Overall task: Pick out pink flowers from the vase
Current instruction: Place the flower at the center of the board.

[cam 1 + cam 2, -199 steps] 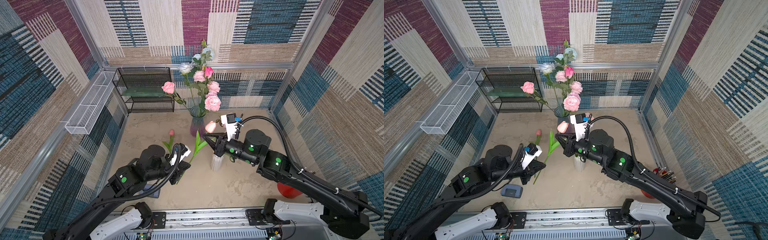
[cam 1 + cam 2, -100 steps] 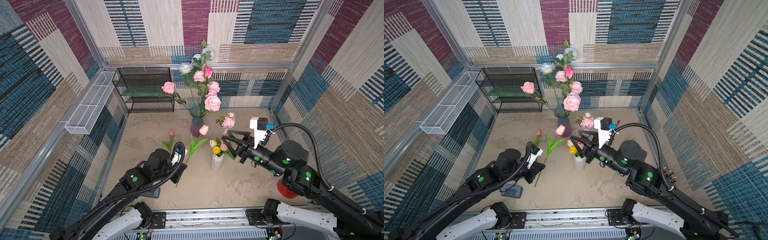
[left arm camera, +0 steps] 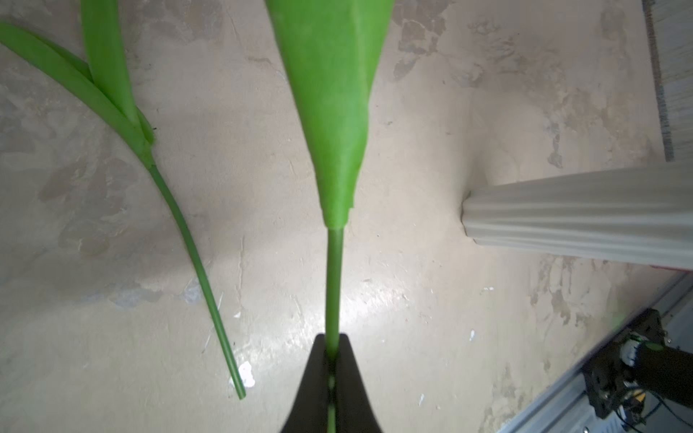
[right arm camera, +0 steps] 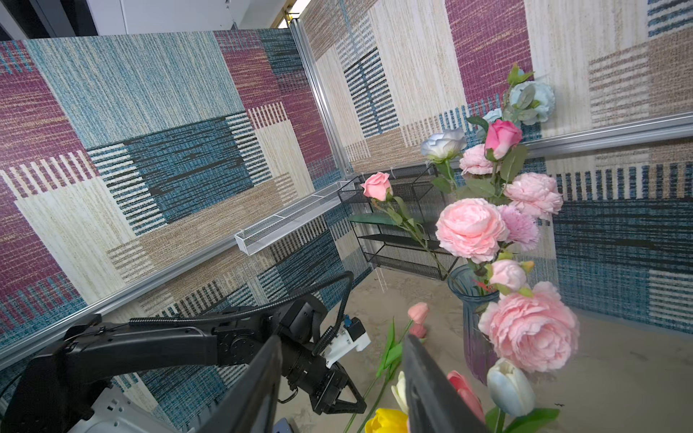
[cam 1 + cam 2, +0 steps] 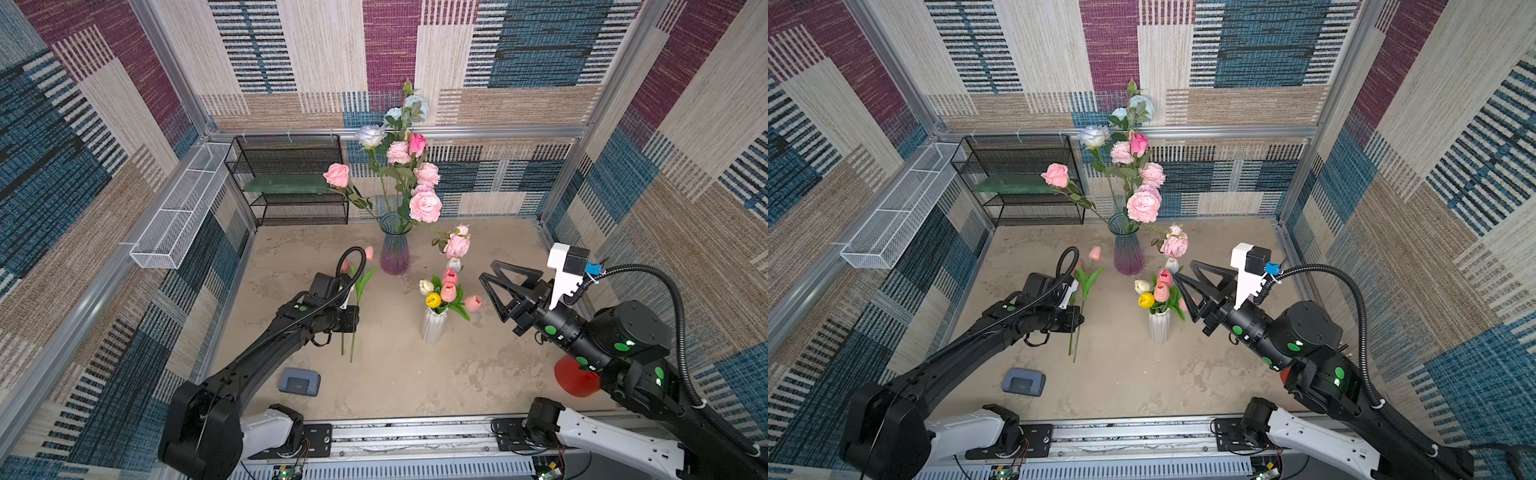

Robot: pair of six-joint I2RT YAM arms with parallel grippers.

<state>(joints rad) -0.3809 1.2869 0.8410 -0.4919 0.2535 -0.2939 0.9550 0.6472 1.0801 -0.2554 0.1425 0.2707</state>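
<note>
Pink in mind, pinched tulip stem [image 3: 333, 281] in left gripper [image 3: 332, 348], seemingly to lay by loose tulip [image 3: 195, 255]; spread right gripper [image 5: 491, 298], empty, near white vase [image 5: 433, 328].

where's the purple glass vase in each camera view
Both top views: the purple glass vase stands at the centre, toward the back of the table.
Left wrist: not in it.
Right wrist: lower right, partly behind a big pink bloom; the vase shows at.
Shared landmark: the black wire shelf against the back wall beside it; the left wrist view lacks it too.
</note>
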